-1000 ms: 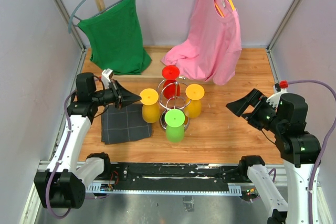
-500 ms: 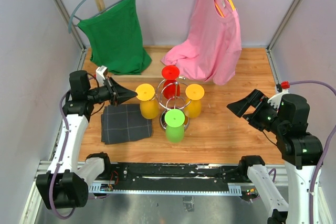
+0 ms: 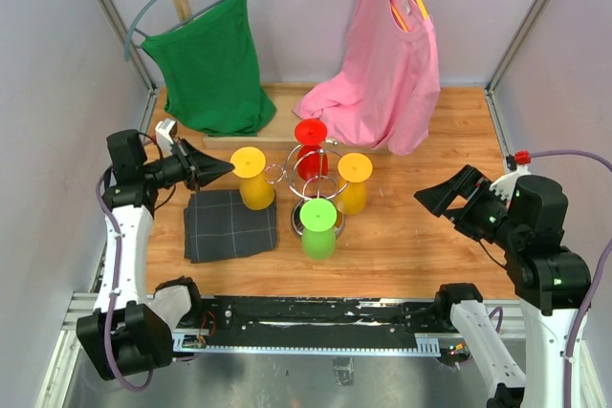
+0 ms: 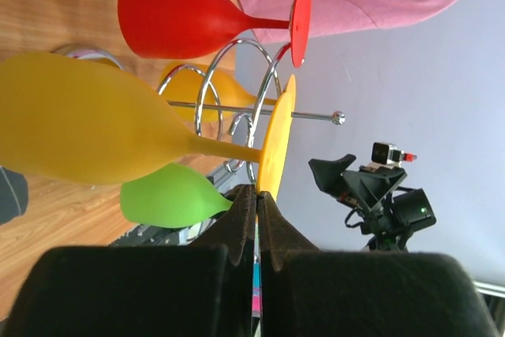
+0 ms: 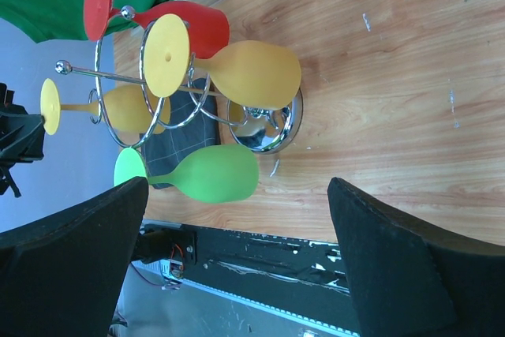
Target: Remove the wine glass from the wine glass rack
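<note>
My left gripper [image 3: 222, 168] is shut on the foot [image 4: 276, 136] of a yellow wine glass [image 3: 251, 179] and holds it upside down, just left of the chrome wine glass rack [image 3: 320, 171], apart from its loops. In the left wrist view my fingertips [image 4: 246, 195] pinch the foot's edge, with the bowl [image 4: 87, 128] hanging to the left. Red [image 3: 311, 147], a second yellow [image 3: 354, 183] and green [image 3: 319, 226] glasses hang upside down on the rack. My right gripper [image 3: 449, 200] is open and empty, well to the right of the rack [image 5: 272, 128].
A dark grey checked cloth [image 3: 228, 225] lies under and in front of the held glass. A green shirt [image 3: 210, 64] and a pink shirt [image 3: 382, 74] hang on hangers at the back. Frame walls close both sides.
My left gripper has drawn back to the left with the yellow glass, taking it out of the rack's loop. The right arm has barely moved.
</note>
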You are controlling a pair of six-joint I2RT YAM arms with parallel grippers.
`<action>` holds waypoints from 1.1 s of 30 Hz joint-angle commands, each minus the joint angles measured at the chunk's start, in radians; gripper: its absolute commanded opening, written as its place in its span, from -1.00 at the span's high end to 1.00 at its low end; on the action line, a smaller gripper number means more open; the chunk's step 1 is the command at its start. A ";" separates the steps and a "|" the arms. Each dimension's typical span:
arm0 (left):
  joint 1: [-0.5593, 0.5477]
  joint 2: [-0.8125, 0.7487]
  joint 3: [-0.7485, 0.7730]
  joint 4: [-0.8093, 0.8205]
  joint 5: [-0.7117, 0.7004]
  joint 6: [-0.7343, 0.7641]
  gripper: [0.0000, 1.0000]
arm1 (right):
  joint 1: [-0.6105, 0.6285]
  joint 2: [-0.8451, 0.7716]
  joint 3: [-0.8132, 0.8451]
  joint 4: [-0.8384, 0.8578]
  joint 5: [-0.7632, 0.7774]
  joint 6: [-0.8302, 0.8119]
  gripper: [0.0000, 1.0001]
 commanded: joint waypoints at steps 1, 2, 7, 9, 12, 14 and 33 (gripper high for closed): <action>0.046 0.021 0.068 -0.092 0.076 0.136 1.00 | -0.013 -0.015 0.034 -0.024 0.005 0.002 -0.97; 0.047 0.032 0.091 -0.114 0.077 0.170 1.00 | -0.012 -0.015 0.037 -0.023 0.001 0.001 -0.97; 0.047 0.097 0.291 -0.130 0.084 0.270 0.99 | -0.013 0.005 0.057 -0.020 -0.018 -0.011 -0.97; 0.047 0.137 0.405 -0.130 0.085 0.300 0.99 | -0.013 0.016 0.063 -0.003 -0.031 -0.013 -0.97; 0.044 0.205 0.580 -0.128 0.089 0.351 0.99 | -0.013 0.039 0.083 0.030 -0.060 -0.004 -0.97; 0.030 0.236 0.688 -0.127 0.097 0.408 1.00 | -0.013 0.060 0.113 0.046 -0.078 -0.002 -0.97; -0.519 0.099 0.789 -0.126 -0.219 1.112 0.99 | -0.013 0.488 0.656 0.096 -0.427 -0.087 -0.97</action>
